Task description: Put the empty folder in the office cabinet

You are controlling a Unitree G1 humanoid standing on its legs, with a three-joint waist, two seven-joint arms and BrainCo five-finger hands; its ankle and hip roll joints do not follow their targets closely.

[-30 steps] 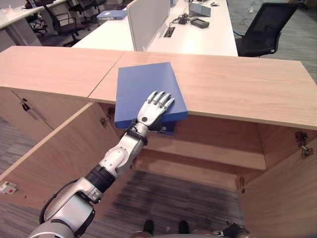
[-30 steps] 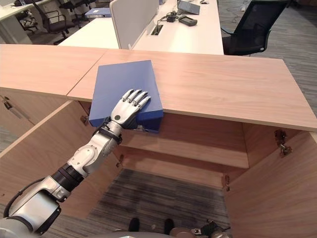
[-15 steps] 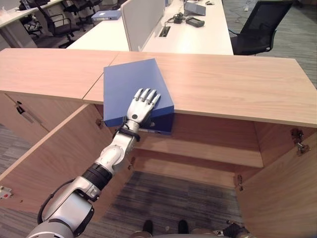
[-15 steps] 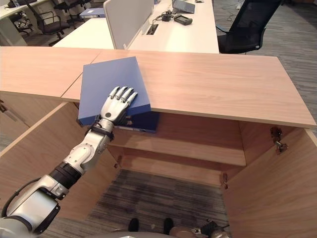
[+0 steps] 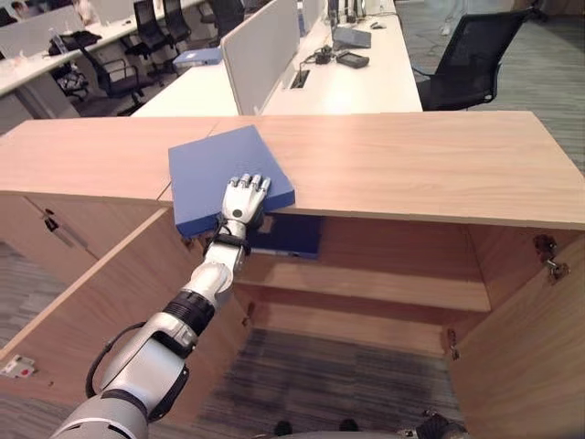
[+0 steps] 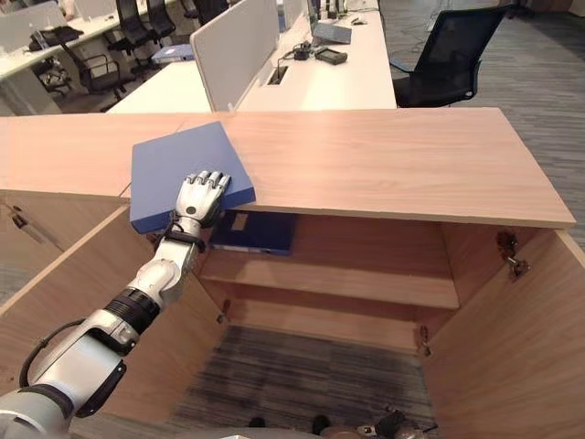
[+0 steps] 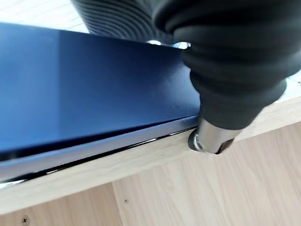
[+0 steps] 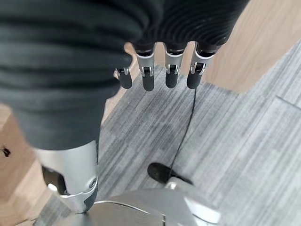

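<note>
The blue folder (image 5: 215,165) lies flat on the wooden top of the office cabinet (image 5: 411,165), its near corner overhanging the front edge. My left hand (image 5: 242,197) rests on the folder's near edge, fingers bending on the cover. In the left wrist view the folder (image 7: 94,84) fills the space past the hand, and the thumb (image 7: 211,141) sits at the cabinet's front edge just below it. My right hand (image 8: 170,70) hangs low over the carpet with its fingers relaxed and nothing in it.
The cabinet stands with both doors swung out, left door (image 5: 101,302) and right door (image 5: 530,357). A darker blue folder (image 5: 288,236) lies on the upper shelf (image 5: 384,283) just under my hand. Behind are white desks with a divider (image 5: 260,55) and a black chair (image 5: 466,55).
The camera has tilted up, showing more of the room behind. The folder has slid a little to the left on the top, with my left hand now closing on it.
</note>
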